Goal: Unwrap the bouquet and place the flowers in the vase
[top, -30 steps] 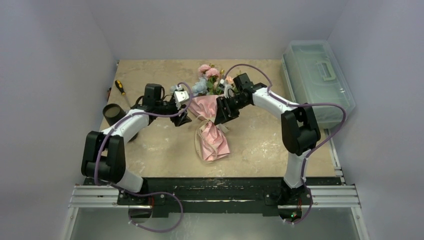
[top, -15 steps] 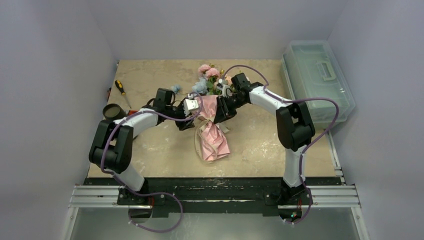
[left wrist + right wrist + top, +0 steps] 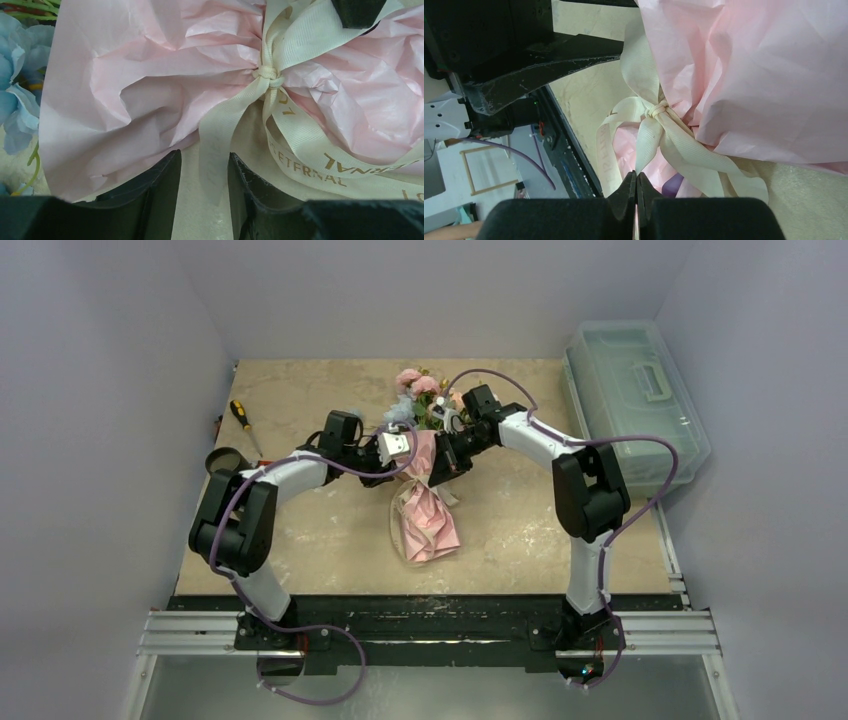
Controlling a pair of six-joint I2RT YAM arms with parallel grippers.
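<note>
Bouquet (image 3: 425, 505) flat in the middle of the table (image 3: 320, 530), flowers (image 3: 415, 385) toward the far edge, cream ribbon (image 3: 269, 77) knotted round the pink paper. Right claw (image 3: 636, 182) pinched tight on one ribbon tail. Left claw (image 3: 204, 192) narrowly parted, another tail hanging between its fingers. Vase (image 3: 228, 462) upright, well to the left. Clear lidded box (image 3: 640, 390) off to the right.
</note>
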